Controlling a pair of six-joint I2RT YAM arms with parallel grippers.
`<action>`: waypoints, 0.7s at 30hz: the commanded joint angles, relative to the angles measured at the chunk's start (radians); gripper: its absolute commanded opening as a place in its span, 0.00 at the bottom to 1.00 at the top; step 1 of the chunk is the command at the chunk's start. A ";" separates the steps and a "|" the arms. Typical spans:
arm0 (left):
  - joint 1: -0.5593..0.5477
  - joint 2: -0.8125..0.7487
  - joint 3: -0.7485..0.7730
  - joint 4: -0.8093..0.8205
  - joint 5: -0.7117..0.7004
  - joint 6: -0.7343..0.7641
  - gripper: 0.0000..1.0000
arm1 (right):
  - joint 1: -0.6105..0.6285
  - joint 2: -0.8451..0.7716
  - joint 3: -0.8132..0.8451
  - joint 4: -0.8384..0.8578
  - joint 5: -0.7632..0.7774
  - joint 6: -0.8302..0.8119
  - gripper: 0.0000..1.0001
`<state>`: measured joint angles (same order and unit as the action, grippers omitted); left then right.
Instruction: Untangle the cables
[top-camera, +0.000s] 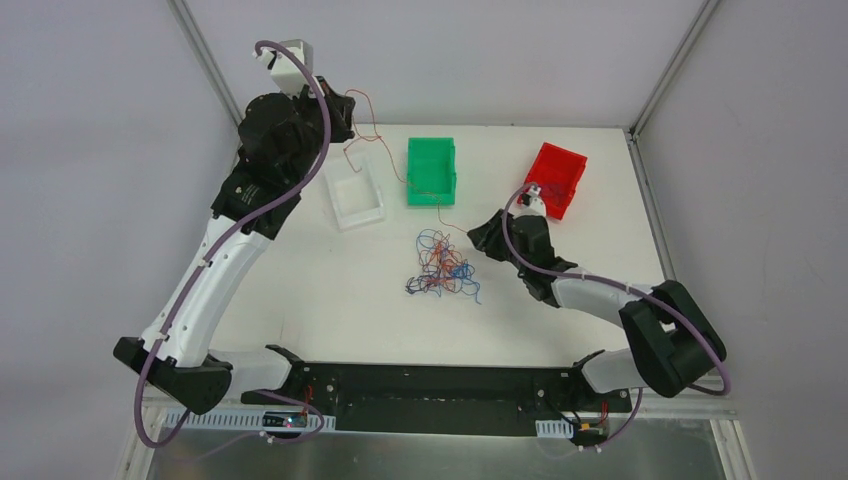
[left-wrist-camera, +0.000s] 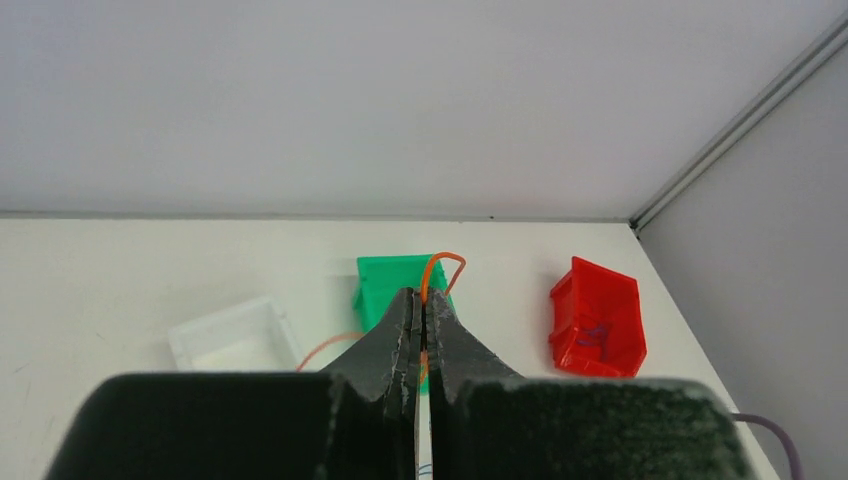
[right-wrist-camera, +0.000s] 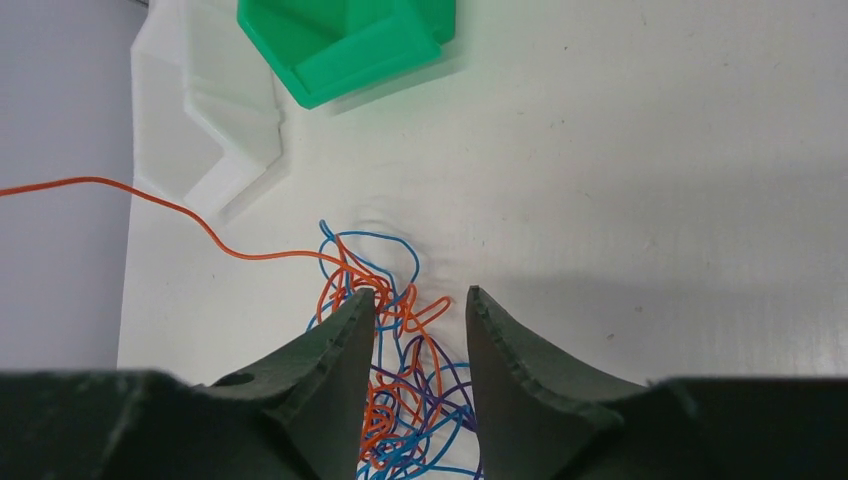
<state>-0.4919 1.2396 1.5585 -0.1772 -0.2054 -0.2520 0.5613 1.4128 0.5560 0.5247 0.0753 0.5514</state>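
Observation:
The cables lie as a knot of blue, orange-red and dark purple wires (top-camera: 442, 265) on the white table (top-camera: 330, 300). One long orange strand (top-camera: 378, 135) runs from beside my right gripper's fingertips up and back over the green bin to my left gripper (top-camera: 345, 115), which is raised at the back left. In the left wrist view that gripper (left-wrist-camera: 425, 295) is shut on the orange strand (left-wrist-camera: 445, 258), which loops out above the tips. My right gripper (right-wrist-camera: 418, 293) hovers just right of the knot (right-wrist-camera: 400, 310), open, with wires showing between its fingers; the orange strand (right-wrist-camera: 180, 208) leads away left.
Three bins stand at the back of the table: a white bin (top-camera: 355, 197), a green bin (top-camera: 432, 170) and a red bin (top-camera: 556, 178). The red bin (left-wrist-camera: 600, 320) holds a little purple wire. Grey walls close the table on three sides.

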 joint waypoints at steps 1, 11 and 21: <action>0.030 0.006 0.009 0.020 0.128 -0.053 0.00 | -0.005 -0.088 -0.033 0.069 -0.013 -0.047 0.43; 0.033 0.063 0.033 0.005 0.298 -0.050 0.00 | -0.006 -0.088 -0.018 0.126 -0.154 -0.123 0.39; 0.034 0.253 0.197 -0.009 0.365 -0.031 0.00 | -0.006 -0.060 0.079 0.091 -0.128 -0.140 0.40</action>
<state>-0.4583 1.4303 1.6588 -0.2020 0.1089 -0.2920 0.5587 1.3411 0.5457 0.5858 -0.0498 0.4313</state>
